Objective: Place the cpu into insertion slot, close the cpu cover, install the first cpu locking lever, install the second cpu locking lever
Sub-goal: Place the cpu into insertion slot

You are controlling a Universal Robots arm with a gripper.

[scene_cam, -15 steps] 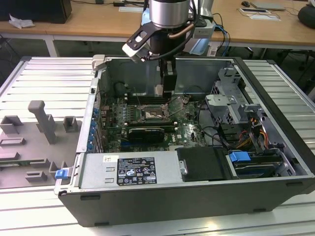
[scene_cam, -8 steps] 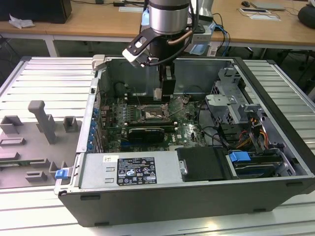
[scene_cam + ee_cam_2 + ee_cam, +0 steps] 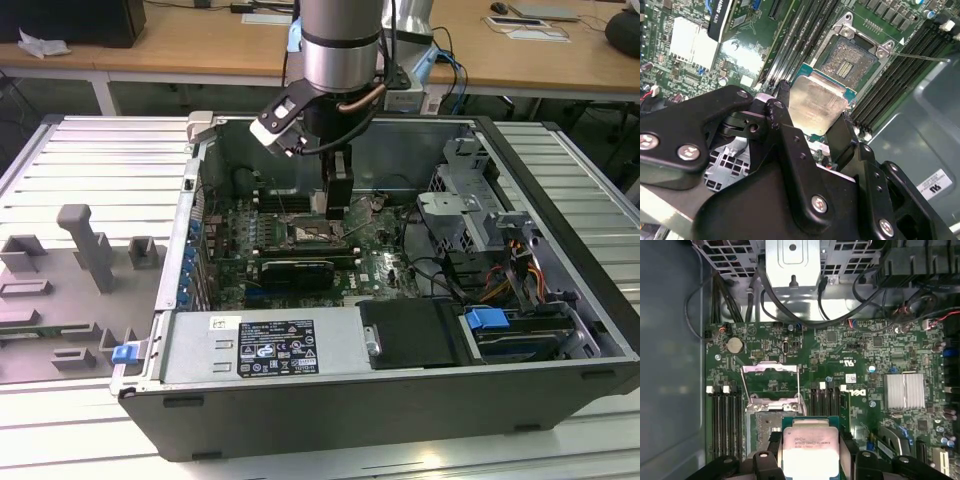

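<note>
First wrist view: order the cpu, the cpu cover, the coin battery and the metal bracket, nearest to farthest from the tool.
1. cpu, gripped in the tool.
2. cpu cover, open beyond the insertion slot.
3. coin battery, on the board past it.
4. metal bracket, beyond the board's edge.

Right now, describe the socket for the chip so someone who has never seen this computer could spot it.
Look inside the open computer case, at the green motherboard. Near the board's middle, by the gripper holding the chip, sits the socket. It is square with a dark centre and silver rim, unlike the long narrow memory slots beside it.
</note>
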